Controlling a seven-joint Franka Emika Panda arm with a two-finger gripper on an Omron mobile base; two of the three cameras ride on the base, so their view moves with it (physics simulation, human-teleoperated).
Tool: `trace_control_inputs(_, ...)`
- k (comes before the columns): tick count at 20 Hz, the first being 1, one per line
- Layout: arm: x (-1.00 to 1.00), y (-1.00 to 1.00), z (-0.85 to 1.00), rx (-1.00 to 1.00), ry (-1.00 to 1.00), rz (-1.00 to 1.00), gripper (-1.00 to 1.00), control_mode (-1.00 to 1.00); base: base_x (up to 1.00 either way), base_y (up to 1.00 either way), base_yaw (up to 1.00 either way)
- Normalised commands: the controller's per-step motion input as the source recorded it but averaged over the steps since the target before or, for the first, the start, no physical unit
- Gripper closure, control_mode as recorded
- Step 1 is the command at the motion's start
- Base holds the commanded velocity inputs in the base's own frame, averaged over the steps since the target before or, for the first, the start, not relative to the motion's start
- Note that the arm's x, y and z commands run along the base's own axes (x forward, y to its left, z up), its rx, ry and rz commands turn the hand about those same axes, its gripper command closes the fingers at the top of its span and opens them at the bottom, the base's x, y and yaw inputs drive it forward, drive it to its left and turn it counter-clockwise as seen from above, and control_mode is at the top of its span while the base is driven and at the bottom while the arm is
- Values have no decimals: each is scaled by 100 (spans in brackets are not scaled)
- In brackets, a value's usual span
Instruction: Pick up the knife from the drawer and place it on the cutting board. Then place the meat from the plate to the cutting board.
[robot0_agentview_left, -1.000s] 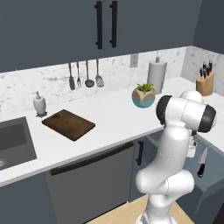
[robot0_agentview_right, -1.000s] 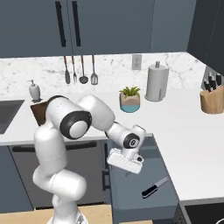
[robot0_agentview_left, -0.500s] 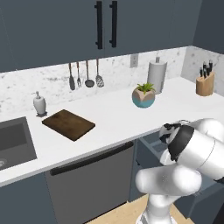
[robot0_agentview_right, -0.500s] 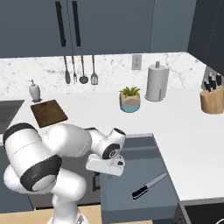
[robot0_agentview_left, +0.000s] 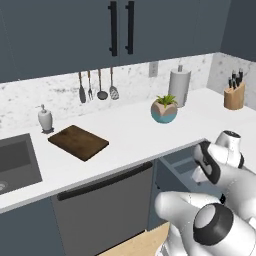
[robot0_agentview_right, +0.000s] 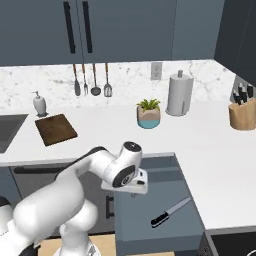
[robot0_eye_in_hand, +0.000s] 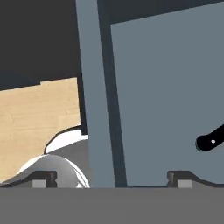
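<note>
The knife (robot0_agentview_right: 171, 212) lies in the open drawer (robot0_agentview_right: 150, 224), unlabelled.

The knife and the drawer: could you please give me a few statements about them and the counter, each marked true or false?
1. The knife lies inside the open drawer. True.
2. The gripper is holding the knife. False: the knife lies apart from it on the drawer floor.
3. The cutting board is bare. True.
4. The potted plant stands on the cutting board. False: it stands on the counter, well to the board's right.
5. The knife's handle is black. True.
</note>
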Motion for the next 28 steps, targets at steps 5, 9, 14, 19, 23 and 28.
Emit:
trace_control_inputs(5, 55, -100, -2, -9, 0, -23, -100, -100, 0, 0, 0)
trace_control_inputs(9, 36, -100, -22, -6, 0, -24, -100, -100, 0, 0, 0)
trace_control_inputs(14, 8, -92, 0, 4, 10, -31, -100, -100, 0, 0, 0)
trace_control_inputs(19, -11, -11, -23, 12, 18, -25, -100, -100, 0, 0, 0)
trace_control_inputs(23, 7, 0, -46, 11, 6, -12, -100, -100, 0, 0, 0)
trace_control_inputs(28, 9, 0, -85, 0, -4, -8, -100, -100, 0, 0, 0)
